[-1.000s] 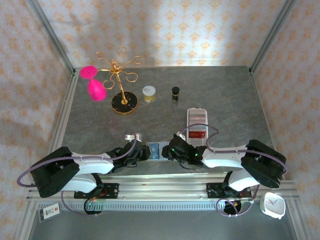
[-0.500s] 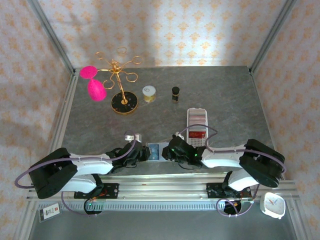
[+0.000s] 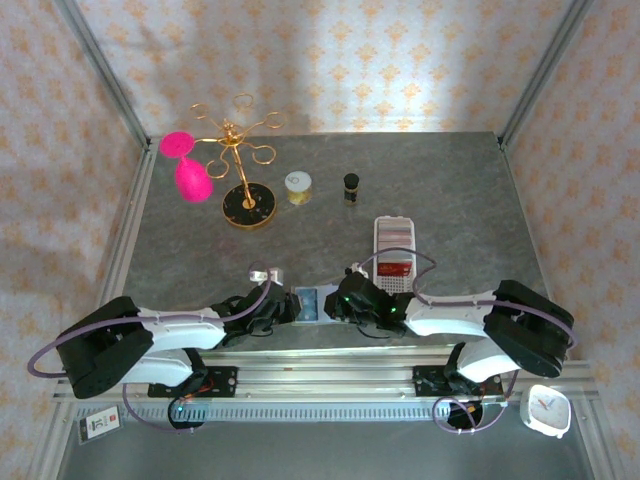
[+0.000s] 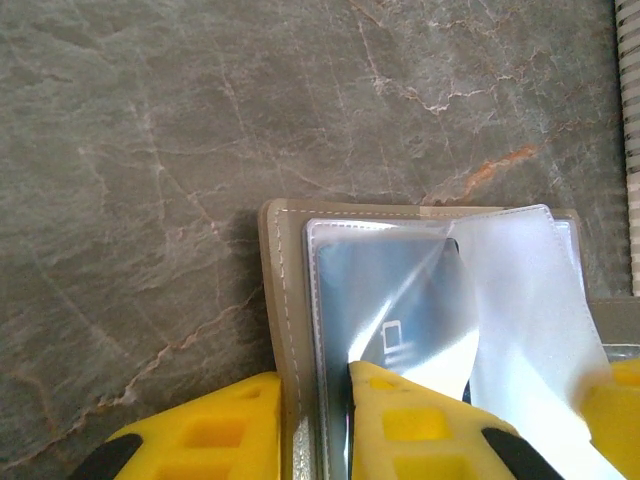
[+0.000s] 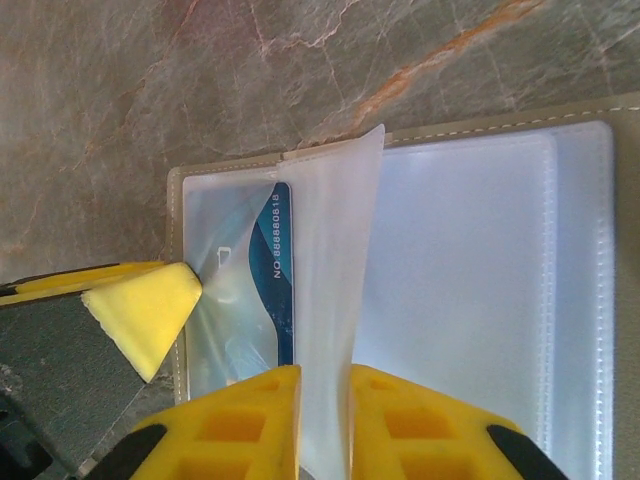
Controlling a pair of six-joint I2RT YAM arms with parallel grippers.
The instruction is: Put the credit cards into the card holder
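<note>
**Right claw has closed on the card holder**

Your right claw (image 3: 340,303) has barely moved since a second ago, and its arm has hardly shifted either. The left claw (image 3: 283,308) and the card holder (image 3: 310,301) sit where they were.

Nearest you, at the front edge of the table (image 3: 450,190), the card holder lies open and flat between both claws. Your left claw is closed on its left side. One finger is outside the grey-green cover and the other is on the clear pages, with the stitched edge pinched between them.

Your right claw is closed on a single clear sleeve (image 5: 330,250), holding that leaf up off the pages. Beside it, one blue card (image 5: 283,260) with white digits shows through the left-hand pocket.

Just beyond the right claw lies a long white tray (image 3: 394,232). It has something red and white in its near half and pale pieces in its far half, too small for you to tell apart.

Farther back stand a small dark bottle (image 3: 351,184), a round pale tub (image 3: 298,185) and a gold wire stand (image 3: 248,206) with two pink shapes (image 3: 185,165) hanging on it.
</note>
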